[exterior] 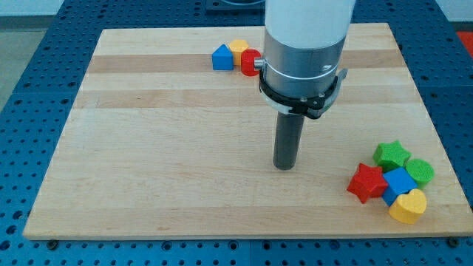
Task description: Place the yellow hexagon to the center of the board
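Yellow hexagon [238,47] near top edge; my tip [284,167] mid-board, touching no block.

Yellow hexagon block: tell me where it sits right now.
The yellow hexagon block sits near the view's top edge of the wooden board, wedged between the blue triangular block and the red block.

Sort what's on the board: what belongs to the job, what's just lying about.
Job: yellow hexagon at the view's top; my tip, near mid-board, far from it.

Lying about: blue block, red block, green star, green block, red star, blue cube, yellow heart.
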Controlling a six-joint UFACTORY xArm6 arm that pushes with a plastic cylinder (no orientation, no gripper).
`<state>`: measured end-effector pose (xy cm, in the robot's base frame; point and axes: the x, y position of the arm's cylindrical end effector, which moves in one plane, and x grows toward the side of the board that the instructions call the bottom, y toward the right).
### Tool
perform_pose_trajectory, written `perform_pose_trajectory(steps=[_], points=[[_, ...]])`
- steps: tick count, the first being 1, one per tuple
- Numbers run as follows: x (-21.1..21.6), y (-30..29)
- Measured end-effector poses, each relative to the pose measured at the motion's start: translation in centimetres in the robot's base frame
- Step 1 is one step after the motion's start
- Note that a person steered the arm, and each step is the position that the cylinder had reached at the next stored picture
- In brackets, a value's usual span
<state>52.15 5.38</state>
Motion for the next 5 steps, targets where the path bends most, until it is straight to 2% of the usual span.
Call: perform_pose_trajectory(steps=[1, 2, 4, 5], points=[[-0.2, 0.0], [-10.4, 0.6], [-13.4, 3.1], [-22.5, 2.8]])
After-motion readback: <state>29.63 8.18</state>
